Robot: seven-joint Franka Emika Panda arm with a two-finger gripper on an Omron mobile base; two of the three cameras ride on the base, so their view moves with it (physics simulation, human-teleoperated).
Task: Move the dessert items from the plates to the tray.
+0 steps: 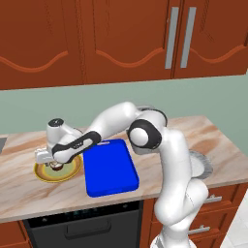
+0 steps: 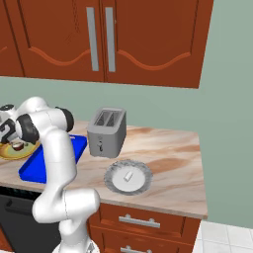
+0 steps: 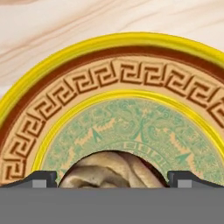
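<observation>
Positioning the two-finger gripper (image 3: 112,177) over the small brown cupcake with pale top (image 3: 111,170), on the yellow-rimmed plate with olive-green centre (image 3: 131,131). Jaws spread wide, one tip either side, nothing pinched. Lower squarely, close on the wrapper, then lift clear toward the flat bright blue rectangular tray (image 1: 110,167) just beside.

The kitchen counter has a pale marbled stone top. Directly on it, from left to right: a yellow-rimmed plate (image 1: 46,173), a blue tray (image 1: 110,167) just beside that plate, a grey toaster (image 2: 106,132) standing upright near the wall, and a grey ridged plate (image 2: 129,178) near the front edge.
</observation>
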